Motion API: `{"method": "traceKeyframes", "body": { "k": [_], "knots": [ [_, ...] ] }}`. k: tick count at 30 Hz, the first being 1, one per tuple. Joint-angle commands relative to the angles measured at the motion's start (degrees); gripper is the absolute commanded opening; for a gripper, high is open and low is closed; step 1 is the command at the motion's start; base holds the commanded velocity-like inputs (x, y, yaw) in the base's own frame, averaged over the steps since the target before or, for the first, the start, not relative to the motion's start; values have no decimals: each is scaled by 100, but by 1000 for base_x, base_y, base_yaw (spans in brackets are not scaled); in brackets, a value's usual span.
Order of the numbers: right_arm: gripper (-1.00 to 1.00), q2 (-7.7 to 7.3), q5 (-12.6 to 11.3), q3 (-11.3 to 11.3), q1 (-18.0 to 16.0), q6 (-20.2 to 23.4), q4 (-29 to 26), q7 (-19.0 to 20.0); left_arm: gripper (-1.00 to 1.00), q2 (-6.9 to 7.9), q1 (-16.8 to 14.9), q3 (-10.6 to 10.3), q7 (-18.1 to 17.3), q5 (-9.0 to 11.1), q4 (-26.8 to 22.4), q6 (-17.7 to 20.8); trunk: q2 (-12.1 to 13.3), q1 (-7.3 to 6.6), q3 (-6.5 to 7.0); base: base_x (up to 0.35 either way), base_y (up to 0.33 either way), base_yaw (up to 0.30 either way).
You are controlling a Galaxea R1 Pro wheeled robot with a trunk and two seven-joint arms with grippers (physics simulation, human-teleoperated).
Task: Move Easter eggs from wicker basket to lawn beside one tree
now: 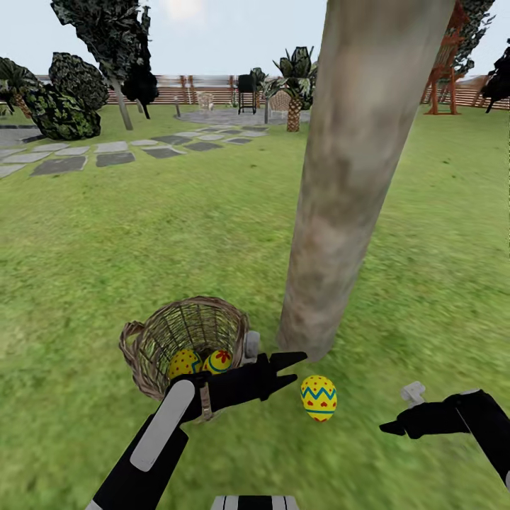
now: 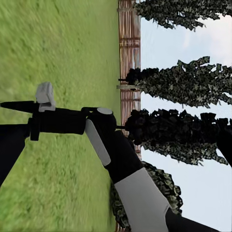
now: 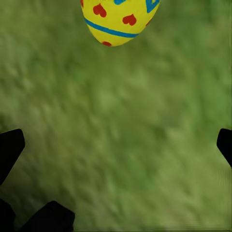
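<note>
Yellow egg [image 1: 319,398], blue zigzags, red hearts, on grass

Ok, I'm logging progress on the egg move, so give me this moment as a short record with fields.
eggs in basket: two, lying inside the wicker basket
egg on lawn: one egg on the lawn, close beside the foot of the tree
basket position: on the grass, left of the trunk
left gripper: jaws parted, empty, over the basket's near rim, pointing toward the trunk
right gripper: jaws open, empty, right of the placed egg
eggs left to move: two
</note>
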Motion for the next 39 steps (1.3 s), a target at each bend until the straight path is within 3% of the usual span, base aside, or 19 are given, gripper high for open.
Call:
{"method": "traceKeyframes", "body": {
  "k": [1,4,8,11,19,28,39],
  "knots": [
    [100,6,38,-20,-2,174,-15,49,100,-2,-3,4,-36,-36,0,18,0,-3,18,0,0,0],
    [100,40,28,-16,-2,354,0,55,100,2,-3,1,-42,60,-5,21,5,-11,85,0,0,0],
    [100,66,16,-8,2,414,73,51,100,19,-3,-4,-38,397,-12,27,165,-99,157,0,0,0],
    [100,68,12,-11,6,425,82,53,100,24,-3,-5,-36,450,-8,27,285,-165,210,0,0,0],
    [100,74,12,-7,18,430,94,50,100,33,-3,-5,-36,464,8,20,606,-341,354,0,0,0],
    [100,94,33,-4,55,432,187,49,100,27,-3,-104,-63,469,16,-21,606,-341,354,-2,3,0],
    [100,95,37,-2,68,439,190,49,100,33,-3,-128,-53,481,19,-17,606,-341,354,-127,245,0]
  ]
}}
